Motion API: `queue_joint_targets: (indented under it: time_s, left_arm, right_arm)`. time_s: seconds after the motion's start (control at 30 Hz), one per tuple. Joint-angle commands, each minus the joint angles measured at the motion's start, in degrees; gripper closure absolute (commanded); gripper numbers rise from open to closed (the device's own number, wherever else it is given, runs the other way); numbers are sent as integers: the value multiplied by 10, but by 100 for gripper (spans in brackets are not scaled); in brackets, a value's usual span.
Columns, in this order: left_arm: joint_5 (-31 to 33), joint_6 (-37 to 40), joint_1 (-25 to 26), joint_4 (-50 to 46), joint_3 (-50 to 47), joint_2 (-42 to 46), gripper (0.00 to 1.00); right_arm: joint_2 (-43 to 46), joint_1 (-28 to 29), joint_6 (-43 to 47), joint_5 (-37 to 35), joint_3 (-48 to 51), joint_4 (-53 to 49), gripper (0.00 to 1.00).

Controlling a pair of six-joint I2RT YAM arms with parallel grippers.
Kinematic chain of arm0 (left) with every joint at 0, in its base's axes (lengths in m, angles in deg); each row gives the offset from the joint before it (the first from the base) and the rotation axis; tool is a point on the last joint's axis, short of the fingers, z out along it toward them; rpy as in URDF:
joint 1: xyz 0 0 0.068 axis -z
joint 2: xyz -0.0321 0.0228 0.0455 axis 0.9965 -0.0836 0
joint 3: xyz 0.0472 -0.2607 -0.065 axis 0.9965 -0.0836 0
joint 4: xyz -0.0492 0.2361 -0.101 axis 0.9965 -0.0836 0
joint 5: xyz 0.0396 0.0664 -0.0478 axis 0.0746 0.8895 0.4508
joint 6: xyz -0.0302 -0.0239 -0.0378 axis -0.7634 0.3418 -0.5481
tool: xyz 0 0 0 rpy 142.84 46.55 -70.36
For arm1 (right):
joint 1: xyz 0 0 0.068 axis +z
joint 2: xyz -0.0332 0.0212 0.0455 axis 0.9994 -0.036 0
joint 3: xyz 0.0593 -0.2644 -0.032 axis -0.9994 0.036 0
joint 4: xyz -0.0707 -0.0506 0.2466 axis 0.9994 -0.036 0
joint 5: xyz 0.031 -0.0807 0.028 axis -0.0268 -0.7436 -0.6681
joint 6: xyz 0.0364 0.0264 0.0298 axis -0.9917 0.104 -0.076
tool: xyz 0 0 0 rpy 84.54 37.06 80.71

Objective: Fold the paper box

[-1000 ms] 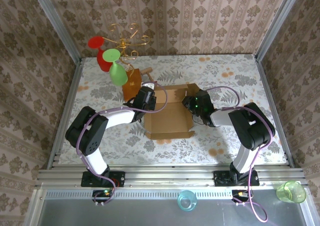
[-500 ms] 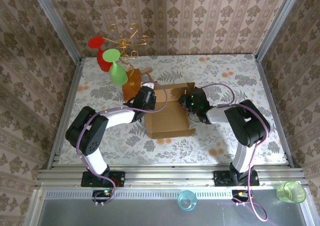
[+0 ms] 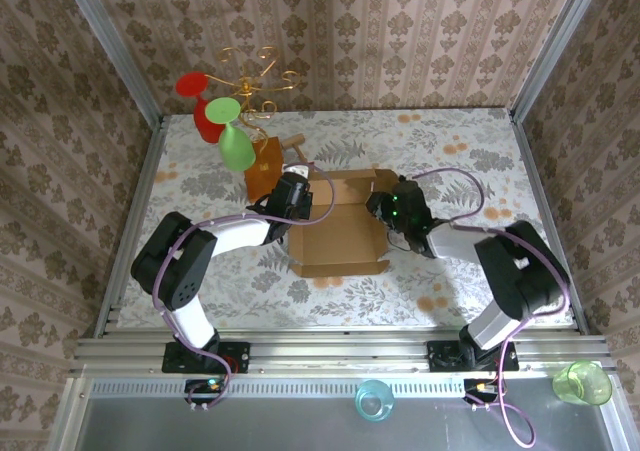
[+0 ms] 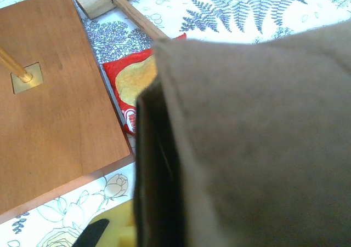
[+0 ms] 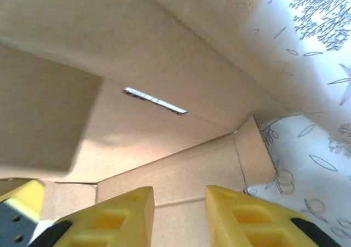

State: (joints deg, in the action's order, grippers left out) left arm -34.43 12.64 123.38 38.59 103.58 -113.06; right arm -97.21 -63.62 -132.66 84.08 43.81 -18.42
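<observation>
one wall up, we reckon: left end effector (image 3: 298, 197) clamps the paper box (image 3: 340, 241) while right end effector (image 5: 178, 200), jaws apart, has backed off.

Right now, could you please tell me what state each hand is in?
Left hand: closed on the left wall of the box.
Right hand: open, holding nothing.

The brown corrugated-cardboard paper box (image 3: 340, 236) lies mid-way across the flower-patterned table (image 3: 450, 141); the orange-brown wooden block (image 3: 262, 166) sits just off its far-left corner.
</observation>
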Motion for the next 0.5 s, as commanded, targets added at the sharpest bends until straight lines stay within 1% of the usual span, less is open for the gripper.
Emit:
queue_joint_targets:
  time_s: [0.0,0.1,0.2,0.27,0.37,0.43,0.47]
  left_arm:
    - [-5,6,2,-15,7,-5,100]
    - [-4,6,2,-15,7,-5,100]
    - [-5,10,2,-18,8,-4,100]
    - [-6,13,2,-19,8,-4,100]
    - [-9,16,0,-21,11,-6,100]
    - [-10,19,0,-21,13,-7,100]
    - [-11,19,-1,-22,13,-7,100]
  right_arm:
    - [49,1,5,-35,37,-4,69]
    - [86,-7,-8,-40,75,32,70]
    - [137,-37,16,-47,95,31,69]
    - [153,-72,42,-20,96,28,69]
    - [168,-121,82,-5,107,34,71]
    - [165,-160,93,22,118,59,72]
    - [154,-179,101,39,109,53,72]
